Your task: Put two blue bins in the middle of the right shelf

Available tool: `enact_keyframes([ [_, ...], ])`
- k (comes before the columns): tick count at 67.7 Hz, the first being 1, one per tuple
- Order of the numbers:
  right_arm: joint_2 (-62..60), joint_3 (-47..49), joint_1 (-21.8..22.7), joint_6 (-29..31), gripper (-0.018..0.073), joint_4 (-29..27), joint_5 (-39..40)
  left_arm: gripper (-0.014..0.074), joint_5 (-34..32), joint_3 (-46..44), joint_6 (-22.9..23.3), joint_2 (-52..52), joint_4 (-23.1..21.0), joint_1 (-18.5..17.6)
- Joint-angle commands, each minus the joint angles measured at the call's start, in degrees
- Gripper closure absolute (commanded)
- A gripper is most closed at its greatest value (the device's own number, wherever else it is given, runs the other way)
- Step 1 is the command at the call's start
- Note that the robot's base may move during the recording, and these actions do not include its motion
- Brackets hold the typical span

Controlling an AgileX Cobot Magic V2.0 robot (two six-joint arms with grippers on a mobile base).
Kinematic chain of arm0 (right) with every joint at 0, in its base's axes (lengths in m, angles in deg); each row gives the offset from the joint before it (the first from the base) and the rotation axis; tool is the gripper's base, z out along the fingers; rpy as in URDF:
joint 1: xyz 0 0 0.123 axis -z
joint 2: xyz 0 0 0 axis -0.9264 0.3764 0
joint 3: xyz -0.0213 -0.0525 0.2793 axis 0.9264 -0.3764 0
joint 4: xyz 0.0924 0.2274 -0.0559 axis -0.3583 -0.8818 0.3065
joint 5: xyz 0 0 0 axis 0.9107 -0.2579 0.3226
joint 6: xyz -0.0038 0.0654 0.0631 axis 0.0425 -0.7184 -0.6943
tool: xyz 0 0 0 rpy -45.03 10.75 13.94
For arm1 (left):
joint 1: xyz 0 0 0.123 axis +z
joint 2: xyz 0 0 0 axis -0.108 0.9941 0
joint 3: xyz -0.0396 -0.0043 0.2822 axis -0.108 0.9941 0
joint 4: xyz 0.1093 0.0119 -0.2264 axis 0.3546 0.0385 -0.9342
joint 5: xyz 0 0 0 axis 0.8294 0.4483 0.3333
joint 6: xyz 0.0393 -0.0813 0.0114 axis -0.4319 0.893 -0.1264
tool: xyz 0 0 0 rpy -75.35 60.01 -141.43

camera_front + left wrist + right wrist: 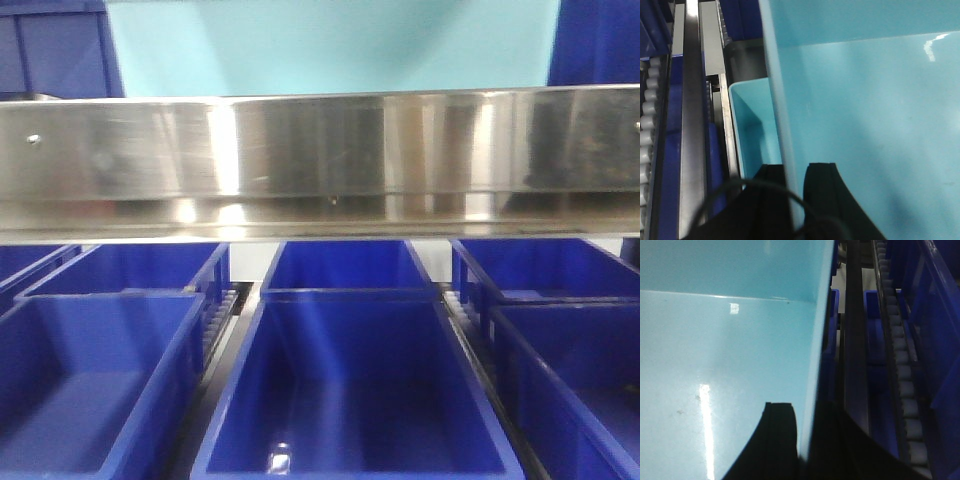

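The pale blue bin (330, 45) sits high in the front view, just above a wide steel shelf rail (320, 160) that crosses the whole picture. Dark blue crates (350, 400) fill the level under the rail in rows, open tops up, and more dark blue shows at both upper corners on either side of the pale bin.

From the left wrist, the left pincer (796, 169) straddles the bin's left side wall: one black finger (769, 200) is outside it and the other is inside, both pressed to the plastic, so it is closed on the wall. Just outside that wall a second pale blue bin (752, 125) shows one inner corner. I cannot tell whether the two bins are nested or only side by side. Further left a steel rail and a strip of white rollers (645, 125) run along dark blue crates.

From the right wrist, the right pincer (805, 407) holds the opposite wall the same way, with one finger (775, 440) inside on the glossy bin floor side and one outside in shadow, clamped on the rim. Beside it runs a dark rail, then a roller track (900, 365) and further dark blue crates.
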Motion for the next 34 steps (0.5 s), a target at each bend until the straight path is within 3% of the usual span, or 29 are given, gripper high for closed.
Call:
enact_keyframes([
  [1, -0.3, 0.6, 0.0, 0.6, 0.0712, 0.5, 2.8, 0.0707, -2.6, -0.9, -0.7, -1.1, -1.9, -0.6],
  [34, -0.3, 0.6, 0.0, 0.6, 0.0712, 0.5, 2.8, 0.0707, -2.6, -0.9, -0.7, -1.1, -1.9, -0.6],
])
